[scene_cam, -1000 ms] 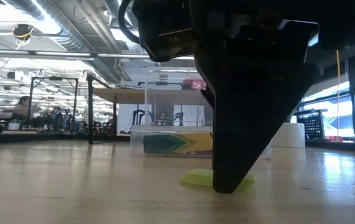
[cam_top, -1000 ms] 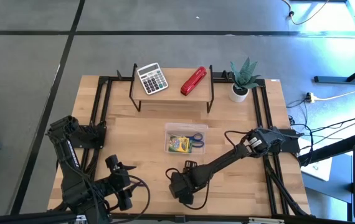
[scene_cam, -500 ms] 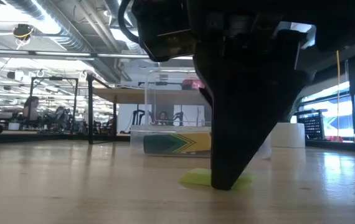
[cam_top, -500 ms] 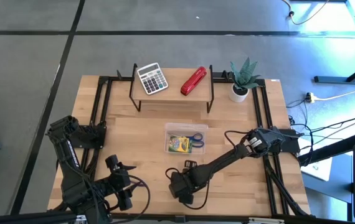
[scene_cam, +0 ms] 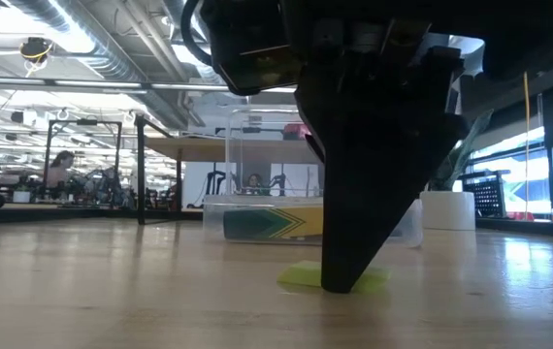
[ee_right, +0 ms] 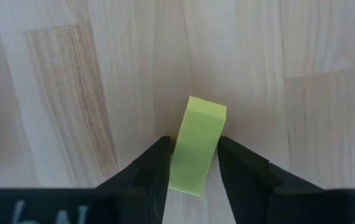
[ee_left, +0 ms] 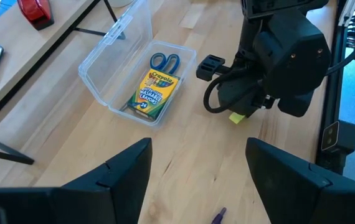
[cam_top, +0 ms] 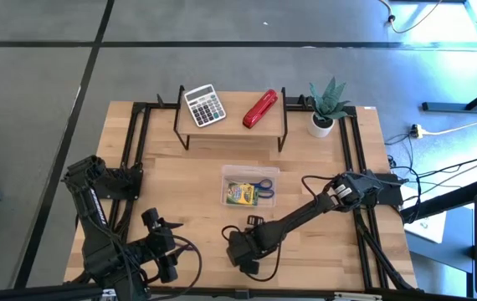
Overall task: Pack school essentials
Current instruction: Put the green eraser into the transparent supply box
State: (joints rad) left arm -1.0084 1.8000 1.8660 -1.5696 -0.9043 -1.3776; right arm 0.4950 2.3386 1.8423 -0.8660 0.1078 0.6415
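Note:
A small yellow-green block lies flat on the wooden table near its front edge, also seen in the low view. My right gripper points steeply down over it, shut on it. A clear open box at mid-table holds the yellow-green printed crayon box and the blue-handled scissors. A thin purple pen lies on the table below my left gripper, which hovers open at the front left with nothing between its fingers. My right gripper pinches the block's two long sides between its two fingers, at the block's near half. The fingers come from above, pointing steeply down, and lie across the block. The block rests flat on the table.
A grey calculator and a red stapler sit on a black-framed shelf at the back. A potted plant stands at the back right. Bare wood lies between the clear box and the front edge.
My right gripper's fingers have drawn together onto the block; in the low view their dark outline has narrowed and the tip has shifted a little. The block stays on the table where it was.

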